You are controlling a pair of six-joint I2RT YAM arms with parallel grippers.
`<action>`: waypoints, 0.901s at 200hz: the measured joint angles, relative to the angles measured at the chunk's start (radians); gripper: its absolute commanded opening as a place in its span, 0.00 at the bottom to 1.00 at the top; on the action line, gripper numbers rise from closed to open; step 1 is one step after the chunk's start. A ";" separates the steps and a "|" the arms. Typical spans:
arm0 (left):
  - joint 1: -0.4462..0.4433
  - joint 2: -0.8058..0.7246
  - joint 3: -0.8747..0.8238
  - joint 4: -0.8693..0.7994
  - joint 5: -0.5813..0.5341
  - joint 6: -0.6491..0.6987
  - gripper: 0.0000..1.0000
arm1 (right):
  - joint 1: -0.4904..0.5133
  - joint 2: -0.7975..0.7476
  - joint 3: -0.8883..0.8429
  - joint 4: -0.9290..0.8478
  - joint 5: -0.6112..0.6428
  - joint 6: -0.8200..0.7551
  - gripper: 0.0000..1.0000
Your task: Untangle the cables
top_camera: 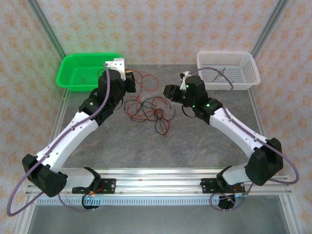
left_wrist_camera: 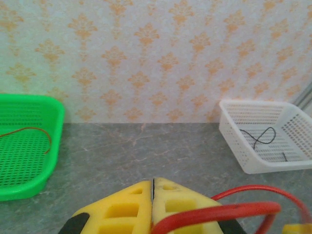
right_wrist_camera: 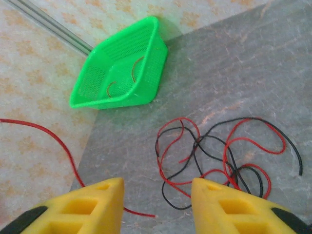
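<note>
Between the two arms, mid-table, the cables (top_camera: pixel 148 108) lie in a red-and-black tangle. Left gripper (left_wrist_camera: pixel 153 184) is clamped tight on a red cable (left_wrist_camera: pixel 219 213) strung up off the table. Right gripper (right_wrist_camera: pixel 157 187) hangs over the heap, jaws parted, holding nothing.

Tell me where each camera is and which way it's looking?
Top external: high behind the robot, looking down at the table, left arm, right arm and cables.
Left wrist: high over the table, facing the back wall; the shut left gripper pinches a red cable.
Right wrist: on that arm, looking down past the open right gripper at the cables.
Shared: the green basket shows in all three.
</note>
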 measured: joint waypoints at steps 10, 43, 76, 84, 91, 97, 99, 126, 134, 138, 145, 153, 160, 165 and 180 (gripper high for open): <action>0.000 0.013 0.031 -0.026 -0.020 0.006 0.00 | -0.001 0.001 -0.021 0.006 -0.003 0.006 0.50; 0.017 0.064 0.156 -0.120 -0.069 0.025 0.00 | 0.000 0.002 -0.088 0.037 -0.023 0.011 0.53; 0.097 0.124 0.285 -0.185 -0.076 0.032 0.00 | 0.017 0.039 -0.123 0.077 -0.035 0.026 0.54; 0.124 0.143 0.316 -0.198 -0.075 0.032 0.00 | 0.028 0.055 -0.125 0.085 -0.038 0.029 0.54; 0.147 0.161 0.344 -0.208 -0.074 0.032 0.00 | 0.039 0.071 -0.126 0.092 -0.041 0.029 0.54; 0.165 0.177 0.367 -0.216 -0.074 0.035 0.00 | 0.050 0.085 -0.127 0.098 -0.042 0.032 0.53; 0.170 0.181 0.374 -0.219 -0.074 0.036 0.00 | 0.053 0.088 -0.127 0.099 -0.043 0.032 0.53; 0.244 0.267 0.477 -0.244 -0.077 0.052 0.00 | 0.094 0.135 -0.127 0.117 -0.048 0.036 0.53; 0.266 0.294 0.507 -0.249 -0.078 0.058 0.00 | 0.102 0.144 -0.128 0.119 -0.049 0.036 0.53; 0.274 0.307 0.520 -0.250 -0.080 0.059 0.00 | 0.105 0.148 -0.129 0.120 -0.051 0.036 0.53; 0.292 0.333 0.548 -0.254 -0.082 0.067 0.00 | 0.109 0.151 -0.132 0.123 -0.051 0.039 0.53; 0.311 0.359 0.576 -0.254 -0.082 0.074 0.00 | 0.114 0.151 -0.138 0.127 -0.051 0.040 0.53; 0.328 0.379 0.598 -0.254 -0.079 0.078 0.00 | 0.117 0.151 -0.142 0.127 -0.051 0.040 0.53; 0.341 0.393 0.614 -0.253 -0.072 0.080 0.00 | 0.118 0.151 -0.145 0.129 -0.051 0.041 0.53; 0.386 0.428 0.660 -0.252 -0.052 0.085 0.00 | 0.123 0.151 -0.156 0.135 -0.051 0.043 0.53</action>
